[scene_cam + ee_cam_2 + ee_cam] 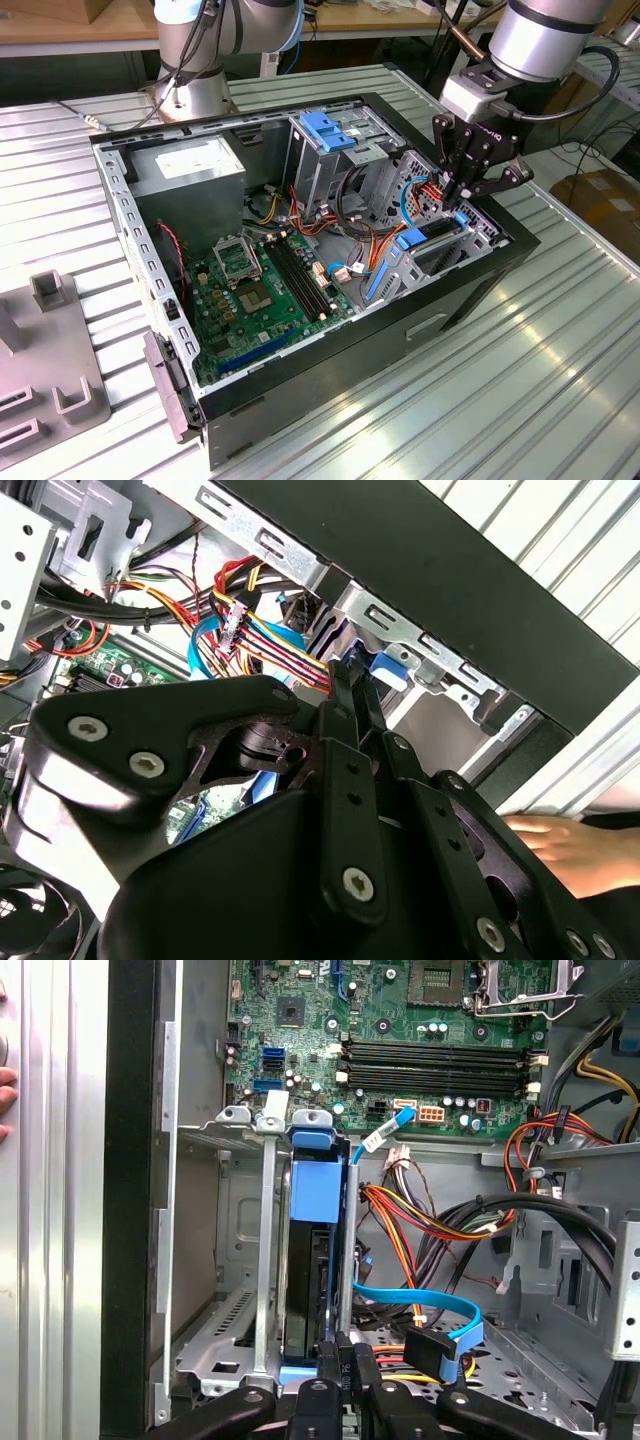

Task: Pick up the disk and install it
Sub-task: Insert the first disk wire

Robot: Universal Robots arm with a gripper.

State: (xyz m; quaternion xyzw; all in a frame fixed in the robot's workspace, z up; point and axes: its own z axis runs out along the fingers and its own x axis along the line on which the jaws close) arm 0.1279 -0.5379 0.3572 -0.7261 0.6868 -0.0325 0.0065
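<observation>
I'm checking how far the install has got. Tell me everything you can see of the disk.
In the first wrist view the disk stands on edge in a metal bay slot at the case's corner, beside the side wall. Its visible edge is dark, capped by a blue plastic carrier frame with a rounded tab toward the motherboard. The gripper meets its near end with fingers close together. A blue cable runs alongside.

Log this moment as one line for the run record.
gripper: shut on blue-framed dark disk | disk: upright in metal bay of black computer case | hand: beside case
</observation>
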